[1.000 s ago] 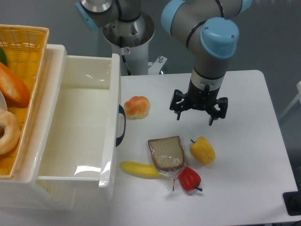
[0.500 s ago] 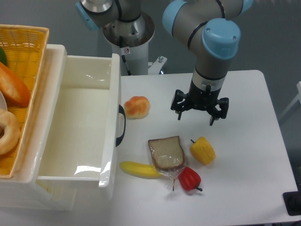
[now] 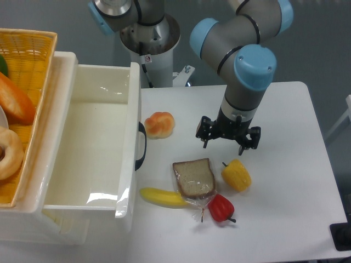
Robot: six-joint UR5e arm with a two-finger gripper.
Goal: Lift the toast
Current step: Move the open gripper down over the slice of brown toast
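The white desk (image 3: 285, 208) takes up most of the scene, and along its left side sits a big white plastic bin (image 3: 82, 148) with a dark handle facing the food. Further left, partly out of sight, a yellow wicker basket (image 3: 27, 55) holds some bread-like items. The grey arm (image 3: 241, 44) with light-blue joint caps reaches down over the middle of the desk, and its tool (image 3: 228, 141) hangs above the surface with its two fingers spread wide apart and nothing between them. The tool sits just behind the toast (image 3: 194, 177), a little to the right of it, and is not touching it. The toast lies flat on the desk in crinkly clear wrap, its brown crust framing a pale face, with the loose end of the wrap trailing toward the front. A yellow banana (image 3: 163, 198) lies against the toast's front-left corner. A yellow pepper (image 3: 237, 175) rests just beside the toast on the right, and a red pepper (image 3: 221, 208) sits at the toast's front-right corner, touching the wrap. A round orange-and-cream bun (image 3: 159, 124) sits apart from the rest, near the bin's handle.
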